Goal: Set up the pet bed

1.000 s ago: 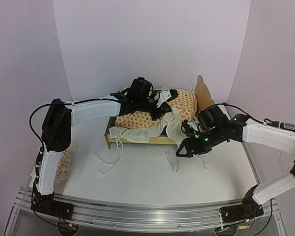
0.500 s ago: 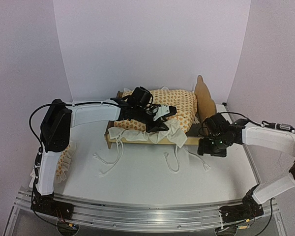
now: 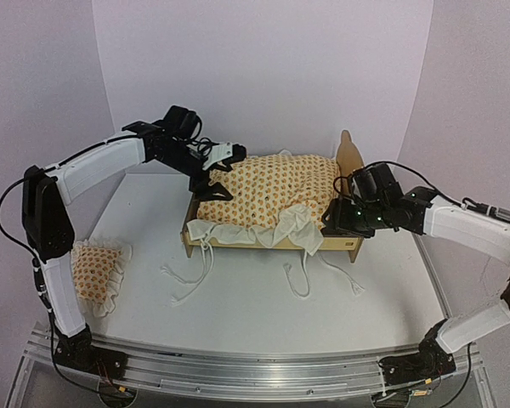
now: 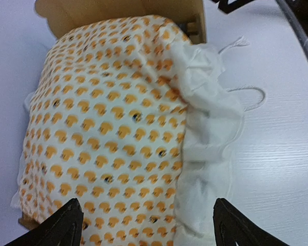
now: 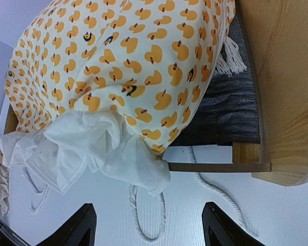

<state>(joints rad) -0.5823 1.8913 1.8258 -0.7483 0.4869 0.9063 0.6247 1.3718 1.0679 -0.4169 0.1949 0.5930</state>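
Scanning the white bench (image 3: pixel 238 314), you find one small light plywood pet bed frame (image 3: pixel 246 245) with a tall scalloped headboard (image 3: pixel 349 161). It sits at the far middle of the bench, with the headboard upright at its right end. One cream cushion printed with orange ducks (image 3: pixel 272 183) lies inside the frame and covers most of it. Your right wrist view shows a strip of the dark grey base panel (image 5: pixel 231 110) bare next to the headboard. The cushion's white ruffle (image 3: pixel 297 225) hangs over the front rail, and several white tie cords (image 3: pixel 299 280) trail onto the bench in front. One small matching ruffled pillow (image 3: pixel 93 274) lies on the bench at the near left, well apart from the bed.

Two arms are in view. The left fingers (image 4: pixel 64 230) are spread wide above the foot end of the cushion and hold nothing. The right fingers (image 5: pixel 84 228) are also spread wide, beside the front corner at the headboard end, and hold nothing.
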